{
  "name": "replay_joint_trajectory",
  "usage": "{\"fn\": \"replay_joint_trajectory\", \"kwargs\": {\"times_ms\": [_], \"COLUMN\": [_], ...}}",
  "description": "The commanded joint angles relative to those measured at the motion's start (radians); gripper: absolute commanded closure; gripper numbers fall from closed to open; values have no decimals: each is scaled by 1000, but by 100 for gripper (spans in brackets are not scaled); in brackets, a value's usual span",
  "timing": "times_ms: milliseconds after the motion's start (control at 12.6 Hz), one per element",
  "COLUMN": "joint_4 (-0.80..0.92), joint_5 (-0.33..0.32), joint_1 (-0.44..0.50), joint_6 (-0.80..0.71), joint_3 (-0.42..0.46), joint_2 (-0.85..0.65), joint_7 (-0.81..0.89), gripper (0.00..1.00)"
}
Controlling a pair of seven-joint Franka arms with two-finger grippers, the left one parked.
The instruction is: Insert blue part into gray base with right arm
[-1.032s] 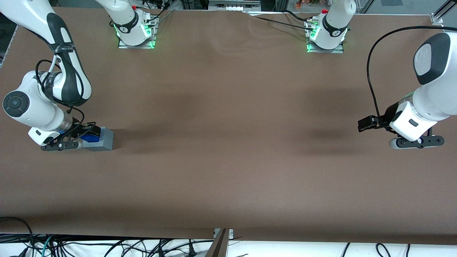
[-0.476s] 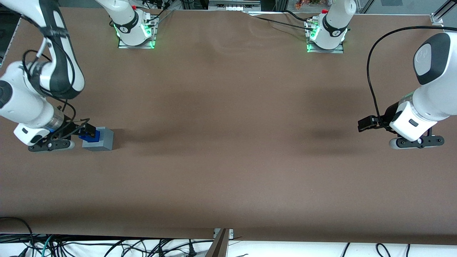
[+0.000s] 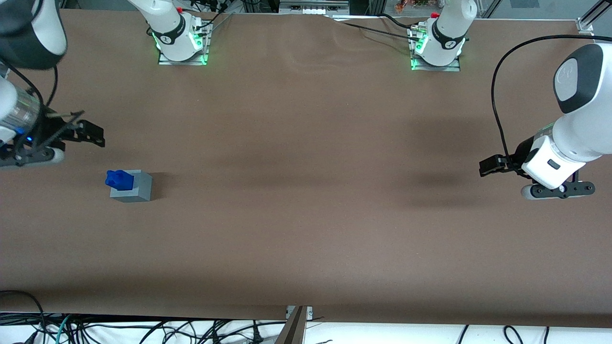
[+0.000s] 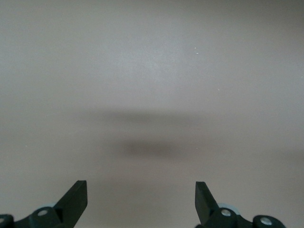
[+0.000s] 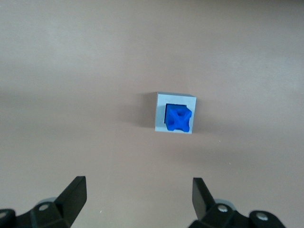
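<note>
The blue part (image 3: 119, 179) sits in the top hole of the gray base (image 3: 131, 187), its knobbly, notched top standing proud of the cube's upper face. In the right wrist view the part (image 5: 178, 118) fills the square opening of the base (image 5: 175, 114), with a rim of gray showing around it. The base rests flat on the brown table (image 3: 306, 191), toward the working arm's end, with a soft shadow beside it.

Farther from the front camera than the base, and raised well clear of it, hangs the gripper (image 3: 62, 136) of the right arm (image 3: 19, 95). Its fingers (image 5: 72, 197) are spread wide apart and hold nothing; bare table shows between them. Nothing lies between gripper and base.

Farthest from the camera stand two arm bases (image 3: 179, 40) lit green.
</note>
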Motion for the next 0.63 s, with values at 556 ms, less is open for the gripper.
{"fn": "replay_joint_trajectory", "kwargs": {"times_ms": [556], "joint_4": [35], "joint_5": [57], "joint_1": [-9], "joint_6": [-116], "joint_3": [-4], "joint_2": [-51], "joint_7": [-39], "gripper": [1]}}
